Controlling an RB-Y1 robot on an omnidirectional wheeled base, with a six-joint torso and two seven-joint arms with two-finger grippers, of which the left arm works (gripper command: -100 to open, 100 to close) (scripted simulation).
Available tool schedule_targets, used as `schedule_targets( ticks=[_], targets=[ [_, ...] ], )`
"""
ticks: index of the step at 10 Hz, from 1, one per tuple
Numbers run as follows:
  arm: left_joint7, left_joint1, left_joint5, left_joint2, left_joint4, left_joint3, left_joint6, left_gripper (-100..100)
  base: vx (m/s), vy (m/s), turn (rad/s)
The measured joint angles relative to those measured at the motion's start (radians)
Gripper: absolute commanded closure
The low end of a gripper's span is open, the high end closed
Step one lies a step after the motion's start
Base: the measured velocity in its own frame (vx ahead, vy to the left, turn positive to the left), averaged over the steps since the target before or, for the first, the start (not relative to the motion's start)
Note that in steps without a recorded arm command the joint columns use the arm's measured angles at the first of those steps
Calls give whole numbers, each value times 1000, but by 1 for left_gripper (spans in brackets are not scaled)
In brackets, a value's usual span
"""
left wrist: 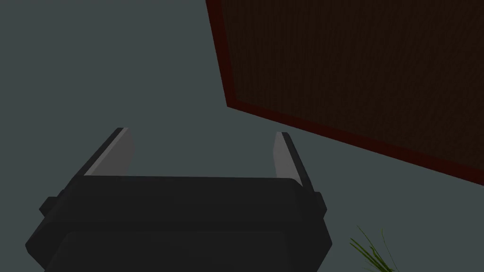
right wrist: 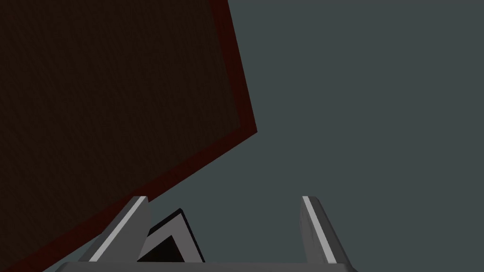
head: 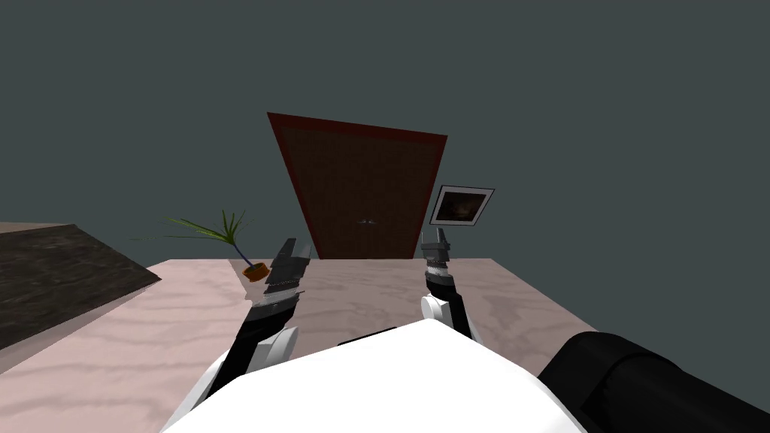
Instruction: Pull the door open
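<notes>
While left pincer and right pincer hang spread, dark door stands in grey wall beyond pale floor.

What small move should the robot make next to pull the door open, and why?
Probably roll forward toward the door. Its small handle lies far beyond the left gripper and the right gripper; both stand open and empty, neither aimed at the handle.
</notes>
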Motion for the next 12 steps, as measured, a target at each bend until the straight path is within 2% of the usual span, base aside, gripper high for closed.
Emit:
schedule_targets(
  ticks=[2,9,12],
  targets=[
    [5,-13,3,10,49,-1,-20,-100,86,-16,-8],
    [34,-59,14,52,190,-5,-59,-100,97,-33,-10],
    [47,-83,20,71,266,-6,-82,-100,109,-31,-12]
  ],
)
